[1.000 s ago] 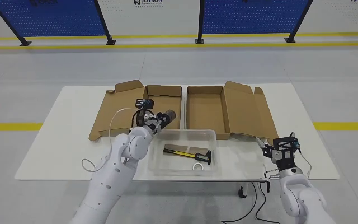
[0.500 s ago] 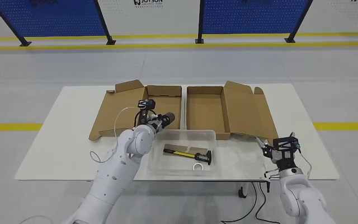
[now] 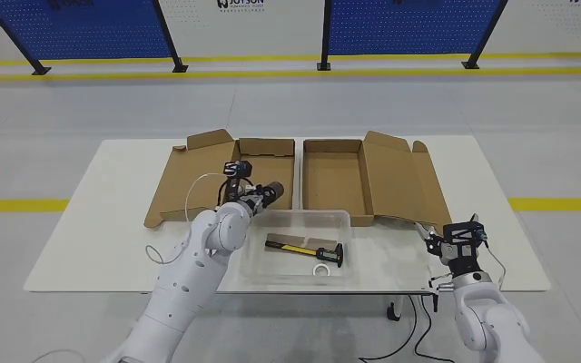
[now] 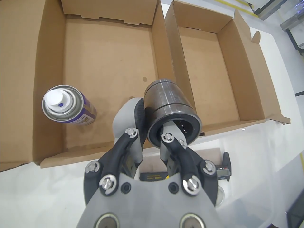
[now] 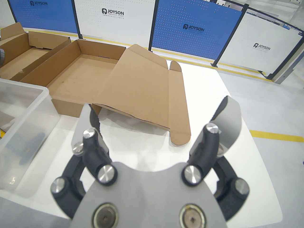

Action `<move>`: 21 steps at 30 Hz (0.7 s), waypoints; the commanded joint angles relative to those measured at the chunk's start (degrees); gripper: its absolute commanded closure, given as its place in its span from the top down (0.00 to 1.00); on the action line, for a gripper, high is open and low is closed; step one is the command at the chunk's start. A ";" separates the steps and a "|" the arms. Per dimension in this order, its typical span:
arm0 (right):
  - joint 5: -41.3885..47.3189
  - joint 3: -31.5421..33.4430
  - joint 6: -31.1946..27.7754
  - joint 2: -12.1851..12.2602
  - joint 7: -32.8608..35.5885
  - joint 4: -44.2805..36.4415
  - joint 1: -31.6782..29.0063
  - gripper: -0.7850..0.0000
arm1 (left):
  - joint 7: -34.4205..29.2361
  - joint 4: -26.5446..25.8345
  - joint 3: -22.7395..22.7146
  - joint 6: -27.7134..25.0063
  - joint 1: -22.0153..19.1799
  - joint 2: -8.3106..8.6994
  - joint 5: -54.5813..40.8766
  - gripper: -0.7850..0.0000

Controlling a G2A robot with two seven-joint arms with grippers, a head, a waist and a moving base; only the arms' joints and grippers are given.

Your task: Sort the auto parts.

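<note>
**Desk:** What have you got?

**Me:** Biggest first: the table, with the clear bin at its front edge. Just behind the bin sit two open cartons side by side, the left box and the right box. A spray can stands upright in the left box, behind the bin and off to its left. The right box looks bare.

**Desk:** And the part?

**Me:** My left gripper is clamped on the steel bearing sleeve, one finger inside the bore and the other on the outer wall. It hangs just past the bin's far rim, near the wall the two boxes share. A caliper lies in the bin. My right gripper is spread wide and empty, well to the bin's right.

**Desk:** How will you set it down?

**Me:** I'd carry it farther from the bin, until the whole sleeve is over cardboard floor. I'd lower it before letting go, because it looks heavy and round and could roll into the can. Then I'd back out along the bore so the inner finger doesn't drag it.
</note>
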 commanded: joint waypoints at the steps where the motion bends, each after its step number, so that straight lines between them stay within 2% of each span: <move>1: 0.00 0.00 0.00 0.00 0.00 0.00 0.00 1.00 | -0.57 -0.70 -0.88 0.66 -0.31 0.00 -1.14 0.00; 5: 0.00 0.00 0.00 0.00 0.00 0.00 0.00 1.00 | -3.18 -1.36 -1.77 2.52 -1.59 -0.14 -3.35 0.00; 10: 0.00 0.00 0.00 0.00 0.00 0.00 0.00 1.00 | -10.55 -0.06 -1.33 5.85 -4.95 -0.41 -4.68 0.00; 15: 0.00 0.00 0.00 0.00 0.00 0.00 0.00 1.00 | -15.44 3.21 0.92 8.47 -9.02 -1.07 -4.75 0.00; 21: 0.00 0.00 0.00 0.00 0.00 0.00 0.00 1.00 | -17.61 8.05 3.92 9.84 -13.04 -2.14 -5.50 0.00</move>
